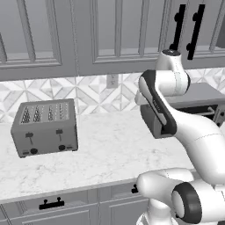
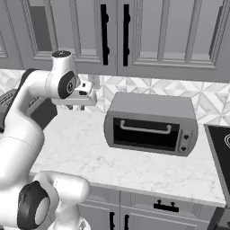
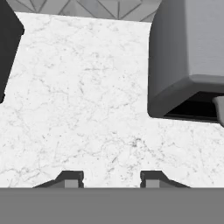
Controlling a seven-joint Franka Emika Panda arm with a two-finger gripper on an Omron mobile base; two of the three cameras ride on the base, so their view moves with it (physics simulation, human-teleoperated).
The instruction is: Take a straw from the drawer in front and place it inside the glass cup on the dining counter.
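Above a white, grey-veined marble worktop (image 1: 110, 149) in a rendered kitchen, the white arm (image 1: 165, 110) bends over the open stretch of stone between two appliances. At the left of that stretch, in the left base view, stands a dark grey four-slot toaster (image 1: 45, 127), its two levers and knobs facing the camera. To the right of it sits a grey toaster oven (image 2: 150, 123) with a dark glass door and a pale bar handle, seen full-on in the right base view and partly hidden behind the arm from the left. Further right, at the edge of the right base view, a black cooktop (image 2: 221, 150) cuts into the stone.

In the hand view the gripper (image 3: 111, 179) looks down on bare marble, its two dark fingertips (image 3: 72, 178) standing well apart with nothing between them and touching nothing; the pincer is wide and empty. A corner of the toaster shows at the left of that view and the toaster oven's corner at the right.

Below the worktop's front edge runs a row of grey drawer fronts, and the drawer (image 1: 50, 203) with a black bar handle is closed flush with its neighbours. Grey wall cabinets (image 2: 148, 31) with long black handles hang above a patterned tile backsplash (image 1: 92, 94).
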